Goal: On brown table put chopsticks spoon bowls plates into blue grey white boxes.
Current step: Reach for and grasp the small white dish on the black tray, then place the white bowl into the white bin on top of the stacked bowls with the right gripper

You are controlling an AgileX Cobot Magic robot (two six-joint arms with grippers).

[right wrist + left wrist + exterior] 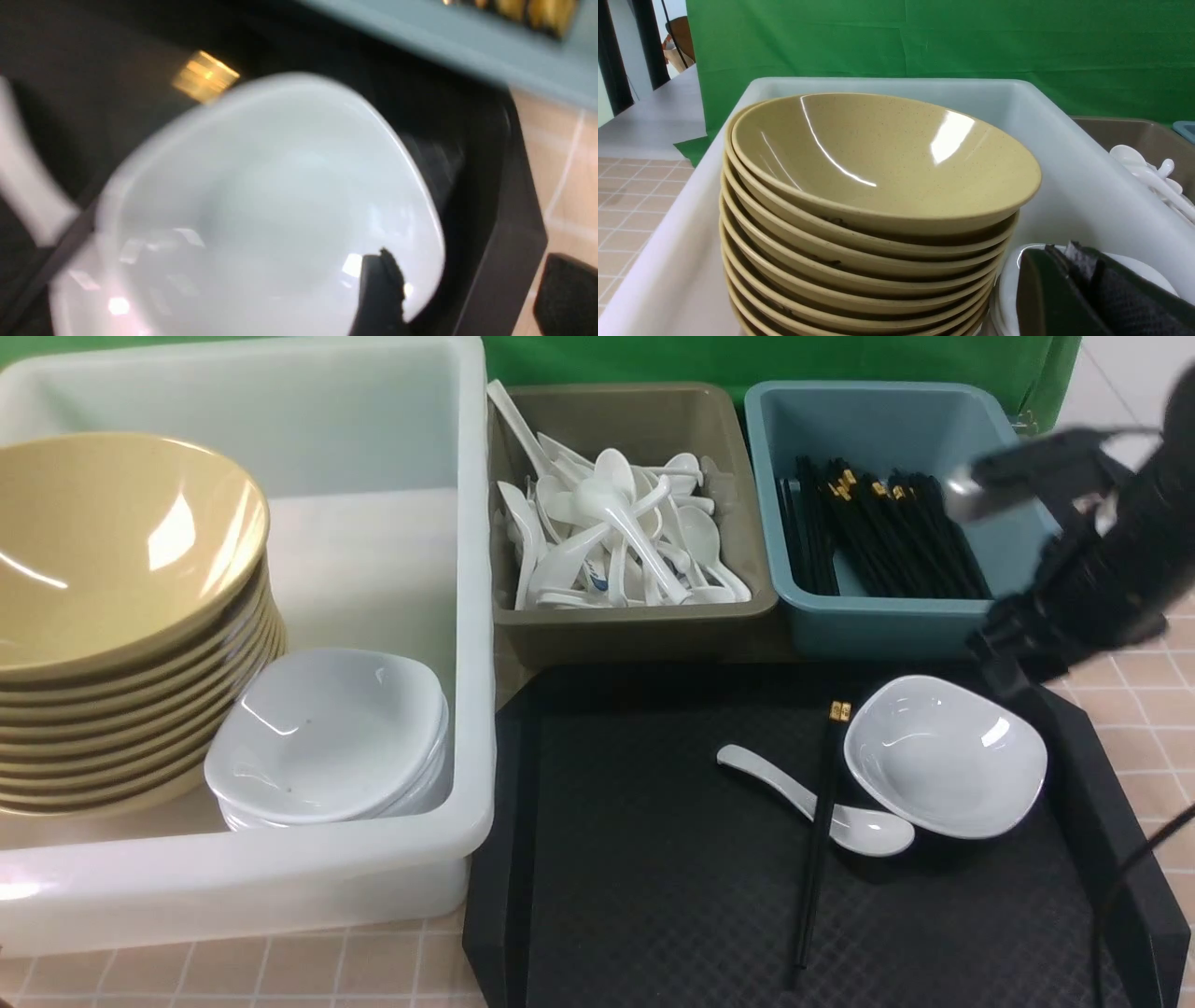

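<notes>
On the black tray [653, 859] lie a white plate [943, 756], a white spoon [794, 793] and a pair of black chopsticks [820, 821] that crosses the spoon. My right arm [1092, 579] is blurred above the tray's back right corner. In the right wrist view my right gripper [467, 298] is open. One finger [380, 289] is over the plate [261, 210], the other beyond the tray's rim. My left gripper [1064, 249] is shut and empty, pointed nearly sideways at the stacked yellow bowls [878, 158]. It is out of the front view.
The white tub [471, 616] holds the stack of bowls [112, 551] and the stack of plates [327, 728]. The olive-grey bin [635, 625] holds several spoons [616, 532]. The blue bin [878, 621] holds several chopsticks [887, 537]. The tiled brown table [1139, 700] shows to the right.
</notes>
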